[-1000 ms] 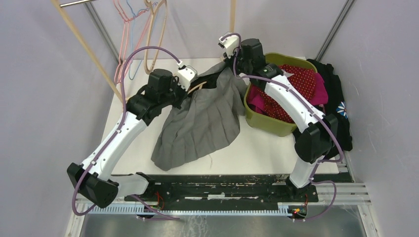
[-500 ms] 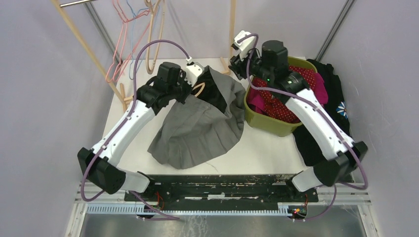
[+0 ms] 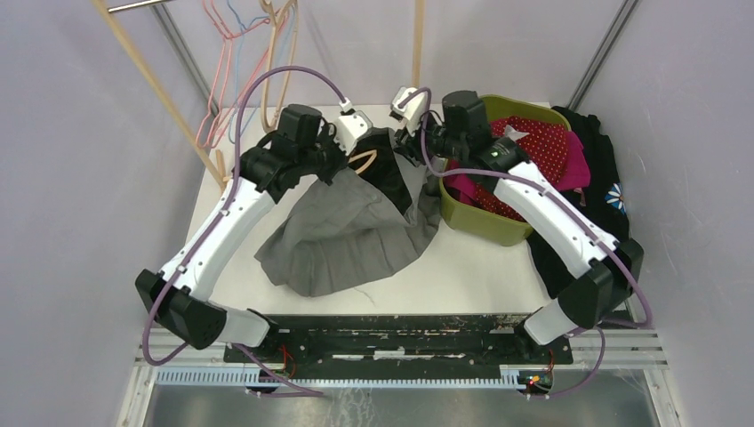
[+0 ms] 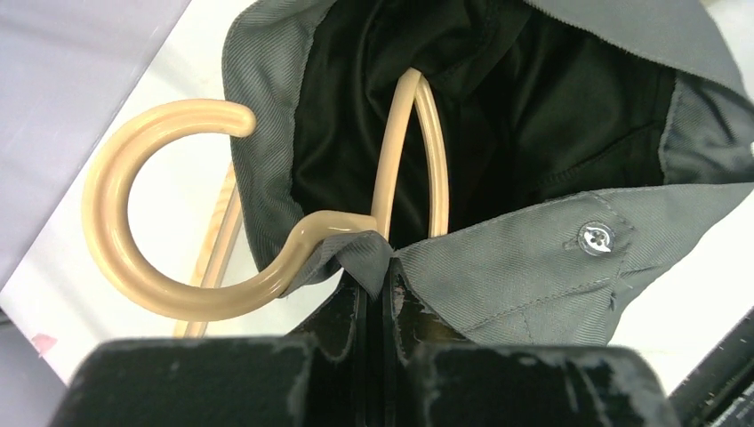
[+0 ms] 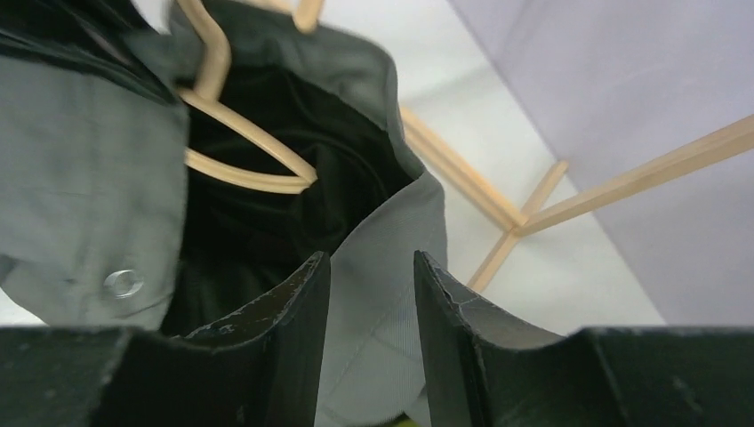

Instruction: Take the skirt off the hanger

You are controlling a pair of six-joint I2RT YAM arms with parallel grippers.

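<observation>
The left arm point(image 3: 218, 231) stretches up from its base and bends inward, the left hand point(image 4: 378, 283) pinched tight on the skirt point(image 4: 507, 267). The right arm point(image 3: 551, 213) arcs over toward it, wrist turned left. The right hand point(image 5: 369, 280) has its jaws parted, near the left hand.

Pale lilac walls point(image 3: 62, 178) close in around my white table point(image 3: 480, 276); a wooden clothes rack point(image 3: 151, 80) stands back left, with metal posts point(image 3: 182, 53) in both far corners.
</observation>
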